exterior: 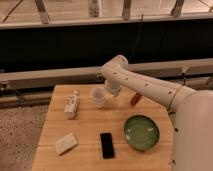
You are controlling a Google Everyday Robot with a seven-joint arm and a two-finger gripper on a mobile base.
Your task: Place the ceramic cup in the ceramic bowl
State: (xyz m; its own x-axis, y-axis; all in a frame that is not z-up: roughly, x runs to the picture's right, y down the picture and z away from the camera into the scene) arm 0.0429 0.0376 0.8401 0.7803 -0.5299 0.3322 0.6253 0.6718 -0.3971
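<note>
Wooden table [85, 125], light slatted top, standing on speckled floor [20, 135]; a dark wall panel [60, 50] and a pale rail run behind it. From table centre:
- Ceramic cup [98, 96] upright at 12 o'clock.
- Gripper [112, 90] just beside the cup at its 3 o'clock; whether it is apart or together cannot be told.
- Ceramic bowl [141, 132] at 4 o'clock, well apart from the cup.
- White bottle [72, 104] lying at 10 o'clock.
- Black phone [106, 145] at 6 o'clock.
- Pale block [65, 143] at 8 o'clock.

On your wooden table [87, 127] you see 6 things, among them a white bottle [71, 105] lying at the left, a pale block [65, 143] front left, a black phone [106, 145] beside it, and a red object [135, 99] at the back.
</note>
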